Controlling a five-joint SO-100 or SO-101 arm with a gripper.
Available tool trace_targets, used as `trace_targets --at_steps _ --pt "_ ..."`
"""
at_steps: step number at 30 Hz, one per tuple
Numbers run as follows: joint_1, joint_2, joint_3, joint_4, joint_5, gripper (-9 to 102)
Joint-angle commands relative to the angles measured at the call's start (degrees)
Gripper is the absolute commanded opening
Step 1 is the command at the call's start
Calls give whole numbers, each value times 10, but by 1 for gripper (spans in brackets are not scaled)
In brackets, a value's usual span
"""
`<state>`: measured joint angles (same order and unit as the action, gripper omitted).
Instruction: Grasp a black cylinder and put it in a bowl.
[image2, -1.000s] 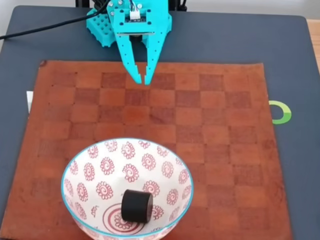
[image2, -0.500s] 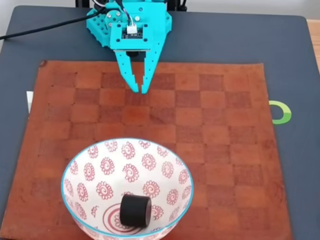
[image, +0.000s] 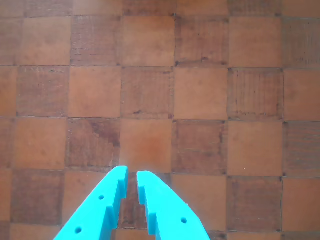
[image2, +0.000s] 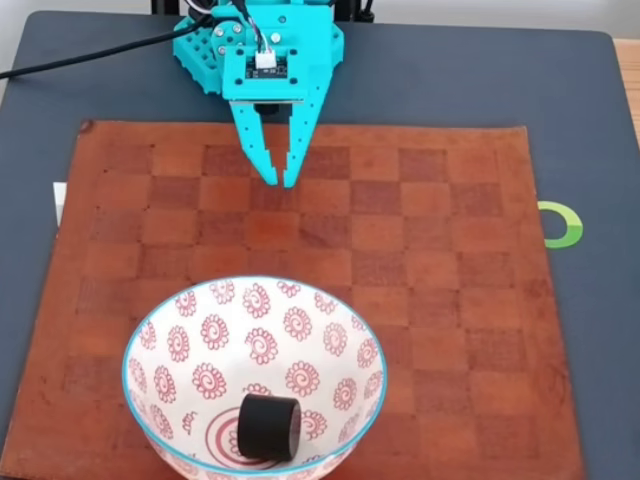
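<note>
Already, the small matte black cylinder (image2: 268, 428) lies inside the large white red-spiralled ceramic bowl (image2: 160, 330); the turquoise gripper (image2: 279, 181), fingers nearly together and empty, should hold well beyond the bowl's far rim.

In the fixed view, the black cylinder (image2: 268, 428), short and matte, lies tipped on its side at the bottom of the bowl (image2: 190, 345). The bowl is large, round and white, with red spirals and a light blue rim, at the lower left of the frame.
</note>
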<state>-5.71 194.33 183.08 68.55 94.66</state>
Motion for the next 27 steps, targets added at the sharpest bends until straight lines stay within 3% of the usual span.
trace_targets --at_steps 1,27 --pt "3 25 -4 -1 -3 0" --pt "0 25 -4 -1 -3 0"
